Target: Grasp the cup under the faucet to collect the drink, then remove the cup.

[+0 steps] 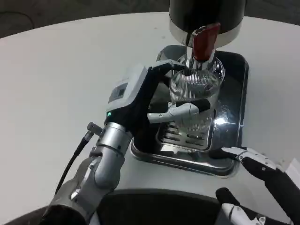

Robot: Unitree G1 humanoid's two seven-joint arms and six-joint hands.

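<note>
A clear ribbed cup (pixel 193 97) is held above the drip tray (pixel 234 140) right under the faucet with its red handle (pixel 205 41). My left hand (pixel 154 96) grips the cup from the left, with fingers wrapped around its front and back. The dispenser's dark body (pixel 206 14) rises behind the faucet. My right hand (pixel 255 180) hovers low at the lower right, by the tray's front corner, fingers apart and holding nothing. Whether liquid is in the cup I cannot tell.
The steel drip tray has a slotted grate (pixel 185 138) beneath the cup. The white round table (pixel 56 84) spreads wide to the left. A black cable (pixel 75 157) runs along my left forearm.
</note>
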